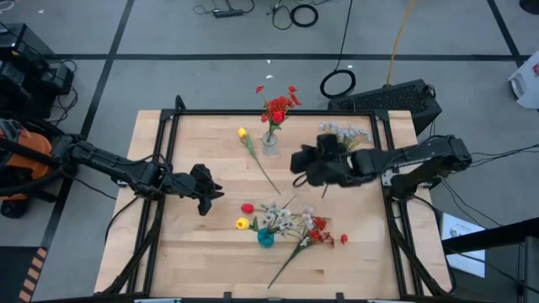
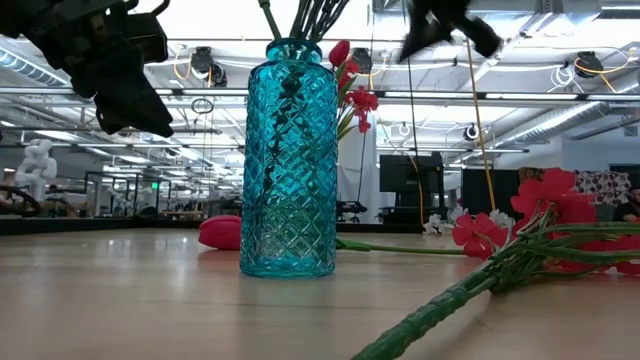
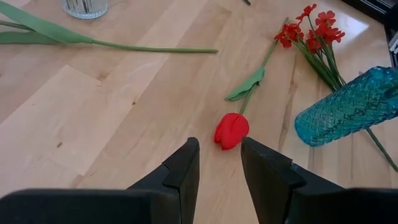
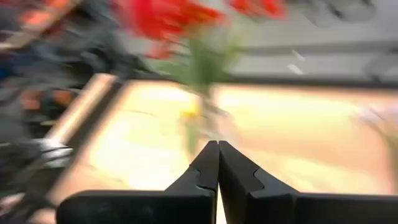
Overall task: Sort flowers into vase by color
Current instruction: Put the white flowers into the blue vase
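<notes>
Flowers point(image 1: 290, 225) lay around the teal vase point(image 1: 266, 238) near the table's front edge — left gripper point(image 3: 219, 163), part-open and empty, faced a red tulip point(image 3: 231, 130); right gripper point(image 4: 218, 163) shut, empty. Centring over its stem seemed wise.

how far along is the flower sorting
Partly done: red blooms stand in the clear glass vase, other stems in the teal glass vase. The left gripper, open, hovers over a loose red tulip; the right gripper is shut, empty. A yellow tulip and a red spray remain on the table.
</notes>
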Tool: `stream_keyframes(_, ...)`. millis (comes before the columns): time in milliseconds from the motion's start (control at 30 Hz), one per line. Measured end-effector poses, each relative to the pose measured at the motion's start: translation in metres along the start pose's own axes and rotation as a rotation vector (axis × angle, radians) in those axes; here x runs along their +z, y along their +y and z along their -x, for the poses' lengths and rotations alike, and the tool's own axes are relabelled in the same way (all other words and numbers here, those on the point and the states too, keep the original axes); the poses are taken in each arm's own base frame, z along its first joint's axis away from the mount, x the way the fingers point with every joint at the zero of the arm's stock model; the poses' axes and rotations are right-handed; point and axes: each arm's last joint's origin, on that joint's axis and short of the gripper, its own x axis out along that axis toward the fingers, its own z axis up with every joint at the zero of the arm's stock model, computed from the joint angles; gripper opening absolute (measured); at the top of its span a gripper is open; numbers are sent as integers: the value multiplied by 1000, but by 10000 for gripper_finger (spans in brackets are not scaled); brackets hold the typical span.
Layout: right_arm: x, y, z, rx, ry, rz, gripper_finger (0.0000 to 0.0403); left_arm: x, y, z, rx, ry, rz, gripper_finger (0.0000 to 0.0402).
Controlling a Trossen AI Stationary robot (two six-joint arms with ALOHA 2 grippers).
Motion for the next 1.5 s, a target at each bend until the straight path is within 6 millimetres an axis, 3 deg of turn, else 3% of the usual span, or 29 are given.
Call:
stream_keyframes(267,22,-59,-32,-479,218,-24,1,2,2,0,69,-54,8,123)
stream_keyframes(467,35,-90,-63,-602,373,13,24,5,2,0,92,-103,18,123)
stream_keyframes(633,20,-124,-87,-698,434,-28,57,9,-2,1,61,-150,41,123)
stream_keyframes(933,-23,-176,-130,-585,528,-183,128,11,-2,1,65,-175,72,123)
stream_keyframes(1267,-23,-208,-148,-574,527,-204,206,12,-1,1,90,-201,100,123)
stream_keyframes(1500,-23,-211,-161,-515,499,-220,239,11,-1,1,95,-203,121,123)
